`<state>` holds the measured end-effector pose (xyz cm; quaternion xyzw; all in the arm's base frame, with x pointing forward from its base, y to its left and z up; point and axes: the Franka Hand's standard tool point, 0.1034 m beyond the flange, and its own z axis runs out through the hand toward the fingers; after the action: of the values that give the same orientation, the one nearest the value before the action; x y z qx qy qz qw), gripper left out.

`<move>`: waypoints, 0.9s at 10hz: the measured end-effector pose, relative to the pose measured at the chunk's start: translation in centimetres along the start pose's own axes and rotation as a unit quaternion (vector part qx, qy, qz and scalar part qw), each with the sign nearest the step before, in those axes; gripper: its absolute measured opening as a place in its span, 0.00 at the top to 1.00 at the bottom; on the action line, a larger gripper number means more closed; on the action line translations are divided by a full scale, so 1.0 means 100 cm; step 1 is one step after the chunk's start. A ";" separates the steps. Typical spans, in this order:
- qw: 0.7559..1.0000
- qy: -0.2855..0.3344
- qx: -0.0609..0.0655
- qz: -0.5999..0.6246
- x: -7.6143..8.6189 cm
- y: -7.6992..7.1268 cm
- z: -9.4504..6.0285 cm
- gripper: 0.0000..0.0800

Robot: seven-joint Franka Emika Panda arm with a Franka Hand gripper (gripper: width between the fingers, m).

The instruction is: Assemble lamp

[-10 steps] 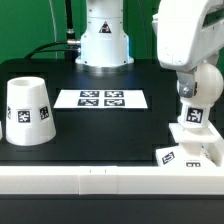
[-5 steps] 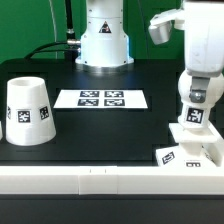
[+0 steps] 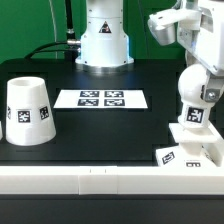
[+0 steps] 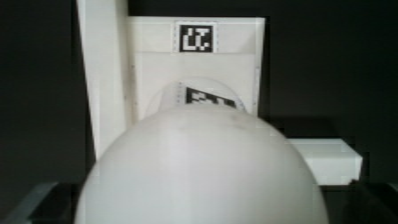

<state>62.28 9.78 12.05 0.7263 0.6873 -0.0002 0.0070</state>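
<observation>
The rounded white bulb (image 3: 194, 104) stands upright with its lower end on the flat square base (image 3: 186, 153) at the front of the exterior view's right. My gripper (image 3: 201, 88) comes down from above and is shut on the bulb. In the wrist view the bulb (image 4: 205, 165) fills the space between my dark fingers (image 4: 64, 205), and the tagged base (image 4: 151, 60) lies beyond it. The large tapered shade (image 3: 28, 110) stands alone at the exterior view's left, far from the gripper.
The marker board (image 3: 100, 98) lies flat in the middle of the black table. The robot's white pedestal (image 3: 104, 40) stands behind it. A white rail (image 3: 90, 180) runs along the table's front edge.
The arm's upper links have swung toward the exterior view's right and turned. The bulb and the gripper stay at the same spot over the base.
</observation>
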 end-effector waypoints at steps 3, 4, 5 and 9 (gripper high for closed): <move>1.000 0.000 0.000 0.001 -0.001 0.000 0.000 0.28; 1.000 0.000 0.000 0.013 -0.001 0.000 0.000 0.28; 1.000 -0.001 0.002 0.015 -0.003 0.000 0.000 0.28; 0.982 0.009 0.021 0.186 -0.011 -0.002 0.001 0.28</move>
<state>62.04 8.65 11.95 0.8417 0.5398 -0.0068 -0.0143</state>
